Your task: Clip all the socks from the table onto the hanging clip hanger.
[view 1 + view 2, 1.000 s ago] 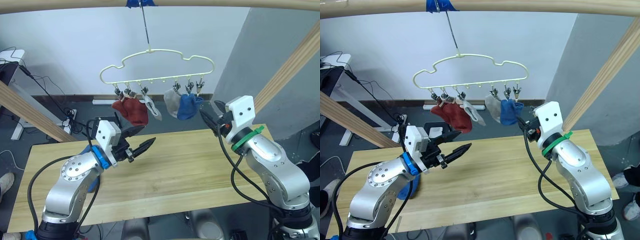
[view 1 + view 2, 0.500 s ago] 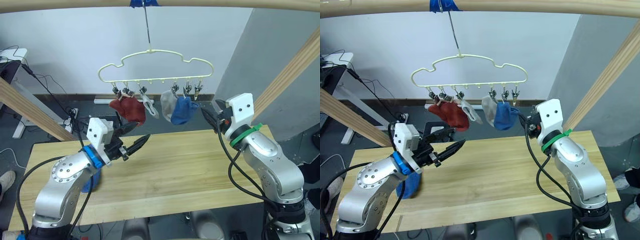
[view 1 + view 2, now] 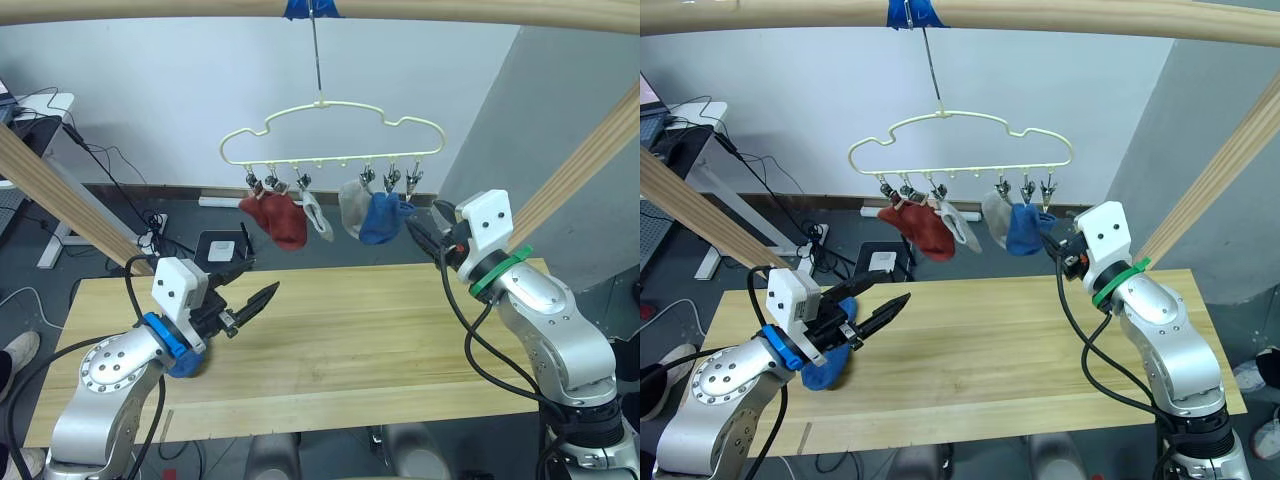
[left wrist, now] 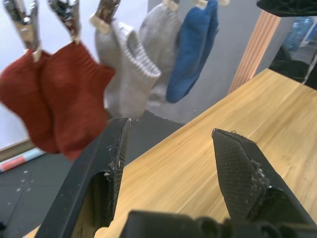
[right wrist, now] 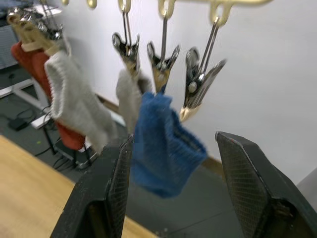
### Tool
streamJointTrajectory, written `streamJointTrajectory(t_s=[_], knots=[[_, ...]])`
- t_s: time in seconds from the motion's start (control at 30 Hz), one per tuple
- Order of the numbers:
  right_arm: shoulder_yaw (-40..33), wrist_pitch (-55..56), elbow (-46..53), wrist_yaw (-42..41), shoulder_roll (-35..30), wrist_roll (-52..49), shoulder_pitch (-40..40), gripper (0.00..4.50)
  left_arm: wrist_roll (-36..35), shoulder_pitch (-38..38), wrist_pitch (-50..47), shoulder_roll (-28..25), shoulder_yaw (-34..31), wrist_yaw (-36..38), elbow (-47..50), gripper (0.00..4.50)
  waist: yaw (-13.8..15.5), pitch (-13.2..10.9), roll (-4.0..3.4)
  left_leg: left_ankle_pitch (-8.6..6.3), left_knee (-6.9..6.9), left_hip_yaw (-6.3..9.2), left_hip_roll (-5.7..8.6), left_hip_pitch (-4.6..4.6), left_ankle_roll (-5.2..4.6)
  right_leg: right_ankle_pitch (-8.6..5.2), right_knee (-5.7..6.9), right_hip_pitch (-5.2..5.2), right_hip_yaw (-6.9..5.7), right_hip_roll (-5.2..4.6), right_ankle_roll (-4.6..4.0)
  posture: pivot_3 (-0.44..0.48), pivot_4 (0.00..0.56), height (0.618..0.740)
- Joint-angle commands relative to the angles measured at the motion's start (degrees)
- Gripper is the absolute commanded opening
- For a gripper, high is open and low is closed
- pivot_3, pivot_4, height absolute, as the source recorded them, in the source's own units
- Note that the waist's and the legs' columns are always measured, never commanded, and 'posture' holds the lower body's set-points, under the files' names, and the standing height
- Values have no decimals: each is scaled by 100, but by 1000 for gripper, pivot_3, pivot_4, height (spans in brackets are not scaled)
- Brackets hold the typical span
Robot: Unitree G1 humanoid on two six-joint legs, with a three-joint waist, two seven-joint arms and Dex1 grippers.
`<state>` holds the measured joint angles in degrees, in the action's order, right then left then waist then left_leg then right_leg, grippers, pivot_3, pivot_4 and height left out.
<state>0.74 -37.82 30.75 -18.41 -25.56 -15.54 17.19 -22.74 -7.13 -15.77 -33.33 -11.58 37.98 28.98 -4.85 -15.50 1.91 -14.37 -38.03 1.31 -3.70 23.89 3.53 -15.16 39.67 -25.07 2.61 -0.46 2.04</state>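
The cream clip hanger (image 3: pixel 333 130) hangs from a pole above the far edge of the table (image 3: pixel 380 340). Two rust red socks (image 3: pixel 280 217), two light grey socks (image 3: pixel 352 205) and one blue sock (image 3: pixel 381 216) hang from its clips. The rightmost clip (image 5: pixel 200 82) is empty. Another blue sock (image 3: pixel 826 368) lies on the table, partly under my left forearm. My left gripper (image 3: pixel 248 300) is open and empty, well above the table's left part, pointing at the hanger. My right gripper (image 3: pixel 426 228) is open and empty just right of the hung blue sock (image 5: pixel 166 148).
A round wooden pole (image 3: pixel 450 10) runs across the top, with slanted poles at left (image 3: pixel 60 190) and right (image 3: pixel 585 160). Blue tape (image 3: pixel 312 8) holds the hanger's hook. Behind the table are a black box (image 3: pixel 222 247) and cables on the floor.
The camera has shifted. My left gripper has drawn back to the left, away from the red socks. My right gripper stays open near the hung blue sock.
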Motion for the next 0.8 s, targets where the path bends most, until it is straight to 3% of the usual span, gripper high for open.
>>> streamJointTrajectory(t_s=[0.03, 0.43, 0.67, 0.8], knots=[[-214, 215, 16, -129, -74, -17, -9, 2778, 133, -45, 276, 19, -50, -29, 92, 2911, 2, 16, 0, 0, -1, 0, 0, 0, 0, 0, 1, 0, 0, 0, -1, -75, 183, 740], [-214, 695, -128, -523, -243, 110, -380, 2778, 33, 12, 540, -200, -67, 460, -155, 2911, 12, 268, 2, 1, -1, -2, 0, -16, -1, 0, 4, 12, 1, 3, -1, -59, 150, 740], [-151, 606, -84, -333, -105, 171, -365, 2778, -100, 247, 377, -220, 82, 552, -128, 2911, 8, 284, 3, 9, 8, -2, -1, -102, -16, -4, -7, 103, 3, 7, 1, -78, 155, 740], [-148, 571, -8, -306, -72, 160, -430, 2778, -93, 306, 341, -186, 26, 515, -185, 2911, 8, 285, 3, 9, 6, -2, -1, -104, -16, -5, -6, 104, 7, 8, 3, -81, 154, 740]])
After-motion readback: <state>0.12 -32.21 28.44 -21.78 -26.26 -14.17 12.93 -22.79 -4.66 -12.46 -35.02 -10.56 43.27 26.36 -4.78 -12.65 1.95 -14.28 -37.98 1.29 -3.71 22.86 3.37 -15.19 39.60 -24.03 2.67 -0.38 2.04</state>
